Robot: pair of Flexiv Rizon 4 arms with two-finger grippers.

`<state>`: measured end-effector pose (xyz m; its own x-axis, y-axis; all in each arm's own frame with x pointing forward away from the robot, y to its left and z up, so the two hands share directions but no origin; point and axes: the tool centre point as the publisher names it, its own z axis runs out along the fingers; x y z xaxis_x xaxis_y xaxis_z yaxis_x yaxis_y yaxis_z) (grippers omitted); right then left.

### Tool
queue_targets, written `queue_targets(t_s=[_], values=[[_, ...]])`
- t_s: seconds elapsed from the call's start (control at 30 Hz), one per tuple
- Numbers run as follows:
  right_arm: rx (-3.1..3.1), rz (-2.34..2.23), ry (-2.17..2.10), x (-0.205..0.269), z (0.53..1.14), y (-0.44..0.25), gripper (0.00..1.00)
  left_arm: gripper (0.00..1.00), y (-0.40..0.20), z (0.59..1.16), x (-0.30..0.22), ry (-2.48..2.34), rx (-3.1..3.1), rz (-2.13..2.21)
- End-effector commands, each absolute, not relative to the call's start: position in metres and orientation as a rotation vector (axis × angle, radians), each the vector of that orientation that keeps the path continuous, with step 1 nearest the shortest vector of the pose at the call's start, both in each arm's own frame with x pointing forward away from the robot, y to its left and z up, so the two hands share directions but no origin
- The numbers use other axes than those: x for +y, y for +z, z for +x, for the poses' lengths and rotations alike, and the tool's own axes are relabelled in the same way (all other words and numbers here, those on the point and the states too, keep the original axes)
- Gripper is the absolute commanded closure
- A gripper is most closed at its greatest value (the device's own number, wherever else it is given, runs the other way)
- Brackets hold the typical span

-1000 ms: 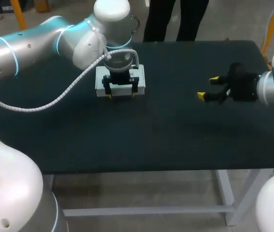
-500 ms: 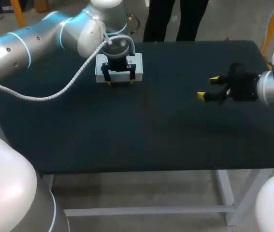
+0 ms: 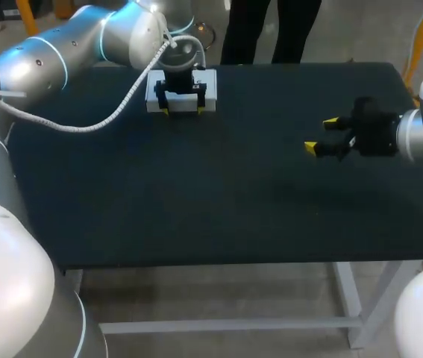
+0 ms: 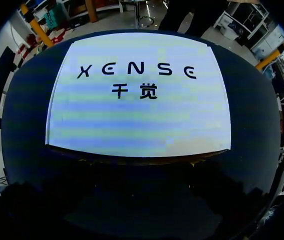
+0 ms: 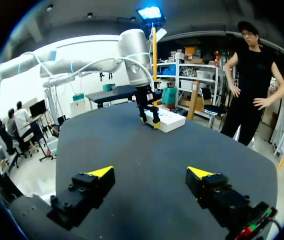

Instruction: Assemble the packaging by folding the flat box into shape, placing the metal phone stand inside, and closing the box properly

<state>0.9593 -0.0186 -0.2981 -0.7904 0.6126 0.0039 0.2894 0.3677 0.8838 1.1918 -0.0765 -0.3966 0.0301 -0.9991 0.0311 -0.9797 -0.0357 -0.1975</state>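
Note:
A white box (image 3: 182,95), shaped and closed with dark print on its top, lies near the table's far left edge. My left gripper (image 3: 183,112) stands over it, open, its two yellow tips down at the box's near edge and touching that side only. In the left wrist view the box top (image 4: 139,95) fills the space ahead, and the fingers are lost in shadow. My right gripper (image 3: 321,134) hovers open and empty at the right. From its own view, the right gripper (image 5: 150,172) faces the far-off box (image 5: 169,120). No metal phone stand shows.
The dark table (image 3: 218,201) stretches bare between the box and my right gripper. Its far edge runs close behind the box. My left arm's white cable (image 3: 99,119) hangs over the left side.
My left gripper and the box have together slid away toward the table's far edge, slightly left. The right arm has not moved.

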Motion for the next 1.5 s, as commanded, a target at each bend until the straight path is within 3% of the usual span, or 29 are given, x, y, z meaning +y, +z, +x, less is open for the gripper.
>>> queue_targets(t_s=[0.03, 0.3, 0.73, 1.5], values=[[2.304, 0.787, 1.403, -0.020, 0.958, -0.299, 0.00, 0.00, -0.401, 1.206, -0.077, -0.148, 2.134, -2.223], [2.304, 0.787, 1.403, -0.020, 0.958, -0.299, 0.00, 0.00, -0.388, 1.186, -0.070, -0.247, 2.144, -2.204], [2.304, 0.787, 1.403, -0.020, 0.958, -0.299, 0.00, 0.00, -0.335, 1.091, -0.046, -0.772, 2.203, -1.925], [2.304, 0.787, 1.403, -0.020, 0.958, -0.299, 0.00, 0.00, -0.321, 0.991, -0.005, -1.297, 2.219, -1.612]])
